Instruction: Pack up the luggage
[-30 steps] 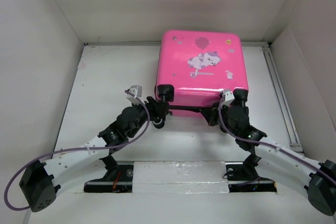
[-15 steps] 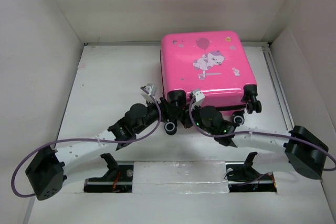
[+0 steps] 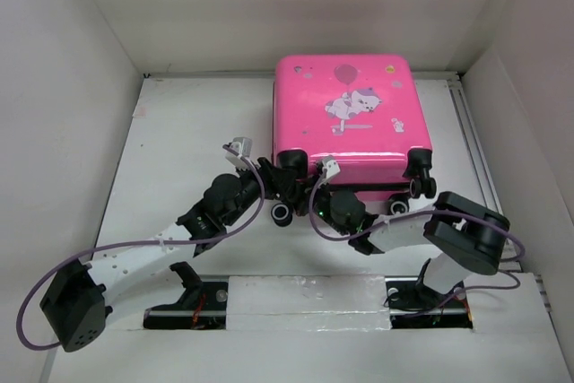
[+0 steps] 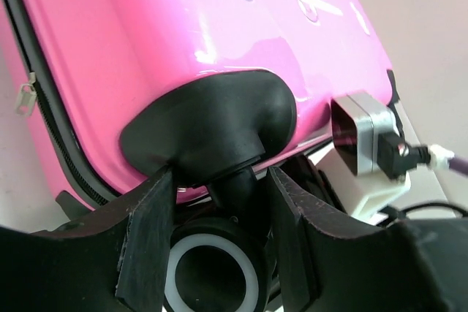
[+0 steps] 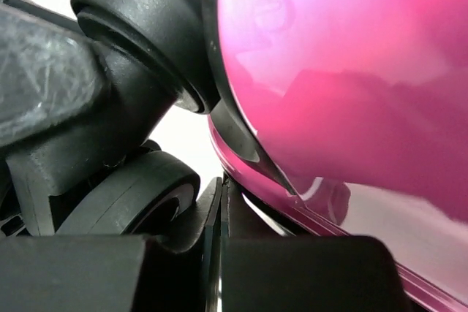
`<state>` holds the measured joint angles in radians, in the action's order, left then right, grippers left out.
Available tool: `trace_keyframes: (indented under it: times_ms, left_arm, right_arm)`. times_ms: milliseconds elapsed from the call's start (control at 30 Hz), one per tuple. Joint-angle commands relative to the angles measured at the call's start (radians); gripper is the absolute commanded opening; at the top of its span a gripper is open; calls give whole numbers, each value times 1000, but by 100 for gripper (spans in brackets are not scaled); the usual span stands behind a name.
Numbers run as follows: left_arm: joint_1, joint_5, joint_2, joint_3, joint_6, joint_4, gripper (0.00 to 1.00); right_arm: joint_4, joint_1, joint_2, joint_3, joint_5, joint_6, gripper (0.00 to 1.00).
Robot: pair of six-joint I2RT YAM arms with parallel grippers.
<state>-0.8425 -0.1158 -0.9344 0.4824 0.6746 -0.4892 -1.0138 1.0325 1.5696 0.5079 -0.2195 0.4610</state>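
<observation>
The luggage (image 3: 345, 114) is a hot-pink hard-shell suitcase. It lies closed and flat at the back right of the table, sticker side up, wheels toward me. My left gripper (image 3: 280, 187) is at its near left corner. In the left wrist view its fingers (image 4: 150, 231) grip either side of the black caster wheel (image 4: 212, 275) under the pink shell (image 4: 219, 27). My right gripper (image 3: 321, 187) is just right of it. In the right wrist view it (image 5: 221, 188) is shut, its tips against the dark seam below the shell (image 5: 344, 56), beside a wheel (image 5: 139, 195). Nothing shows between its fingers.
White walls enclose the table on the left, back and right. A metal rail (image 3: 475, 159) runs along the right edge. The right-hand wheels (image 3: 419, 172) stick out near my right arm's elbow (image 3: 466, 230). The arm mounts (image 3: 305, 298) sit along the near edge.
My right gripper has swung from the suitcase's right wheel across to its near left corner. The suitcase turned a little and shifted. My left gripper stayed at the left wheel.
</observation>
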Motion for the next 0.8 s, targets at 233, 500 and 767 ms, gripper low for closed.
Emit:
trace_keyframes:
  times_ms: [233,500,767]
  left_arm:
    - [-76,347,-23,35,168,-321,0]
    - [-76,247,9,64,123,-209,0]
    - [-67,-167,192,117,39,168,74]
  right_arm:
    - [-399,80,156,60,158,129,16]
    - [-13,80,-69,0,114,99,53]
    - [526,89,-379,-63,-21,62,70]
